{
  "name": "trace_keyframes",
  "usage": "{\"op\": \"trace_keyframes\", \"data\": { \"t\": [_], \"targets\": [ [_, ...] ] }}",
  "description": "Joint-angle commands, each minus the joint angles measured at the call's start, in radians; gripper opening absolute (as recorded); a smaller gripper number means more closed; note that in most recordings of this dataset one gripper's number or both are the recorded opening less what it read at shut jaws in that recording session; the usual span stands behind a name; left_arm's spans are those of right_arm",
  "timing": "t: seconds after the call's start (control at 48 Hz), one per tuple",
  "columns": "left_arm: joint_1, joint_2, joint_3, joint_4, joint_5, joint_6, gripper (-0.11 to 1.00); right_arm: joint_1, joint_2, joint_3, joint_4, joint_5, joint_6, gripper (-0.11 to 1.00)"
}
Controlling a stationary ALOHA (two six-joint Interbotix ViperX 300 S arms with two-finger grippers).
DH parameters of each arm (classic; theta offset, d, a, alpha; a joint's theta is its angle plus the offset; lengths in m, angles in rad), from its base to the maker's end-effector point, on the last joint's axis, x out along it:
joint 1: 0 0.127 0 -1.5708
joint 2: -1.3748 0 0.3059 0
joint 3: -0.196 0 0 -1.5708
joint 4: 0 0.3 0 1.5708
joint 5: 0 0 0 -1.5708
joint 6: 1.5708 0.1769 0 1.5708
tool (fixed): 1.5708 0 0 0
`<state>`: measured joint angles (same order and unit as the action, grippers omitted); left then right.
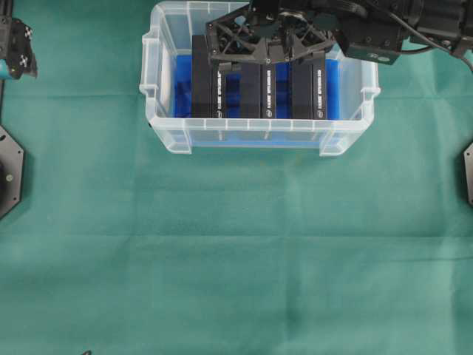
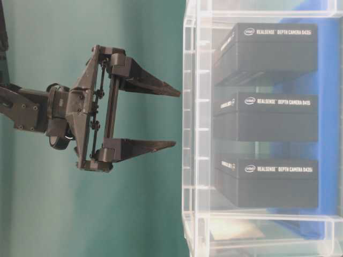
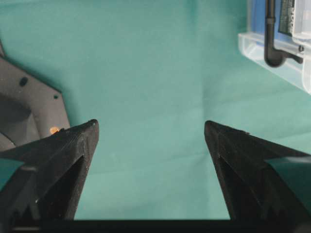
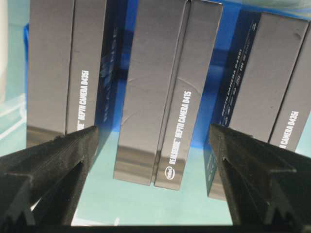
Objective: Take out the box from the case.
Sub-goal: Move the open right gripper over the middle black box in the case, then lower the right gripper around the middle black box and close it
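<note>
**Right jaws spread over the middle box, left jaws released away from the case**

The right gripper (image 1: 267,46) hangs over the case (image 1: 164,126) with its jaws spread wide and grasping nothing; in the right wrist view the two fingers (image 4: 58,160) straddle the middle box (image 4: 167,92), one on each side of it, with blue gaps between box and fingertips, so no contact shows; whether the tips have dipped below the case rim cannot be told.

Three dark boxes stand on edge in the case, side by side on the blue cloth (image 1: 182,89); the middle box has a strip of cloth showing on either side of it, between it and the left box (image 1: 205,78) and the right box (image 1: 310,87); those strips are the only room for fingers.

The left gripper (image 2: 174,118) is outside the case, well away from its clear side wall, jaws released wide and empty, tips pointing down toward the counter without touching it; the left wrist view shows only green counter (image 3: 146,73) between its fingers, with a corner of the case rim at the upper right.

In front of the case the counter lies open and green right across the overhead view.
</note>
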<state>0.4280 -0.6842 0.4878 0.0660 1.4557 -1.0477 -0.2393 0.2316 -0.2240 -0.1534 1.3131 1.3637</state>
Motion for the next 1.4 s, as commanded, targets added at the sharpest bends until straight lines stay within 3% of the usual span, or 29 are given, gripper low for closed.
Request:
{"op": "trace_keyframes", "data": {
  "t": [0.0,1.376],
  "targets": [
    [0.003,0.0,-0.014,-0.002,-0.006,0.002,0.9,-0.002,-0.02,-0.025,-0.003,-0.002,-0.002,0.94],
    [-0.006,0.043,-0.037,-0.003,-0.006,0.009,0.9,-0.002,0.008,0.008,-0.005,-0.009,0.0,0.94]
  ]
}}
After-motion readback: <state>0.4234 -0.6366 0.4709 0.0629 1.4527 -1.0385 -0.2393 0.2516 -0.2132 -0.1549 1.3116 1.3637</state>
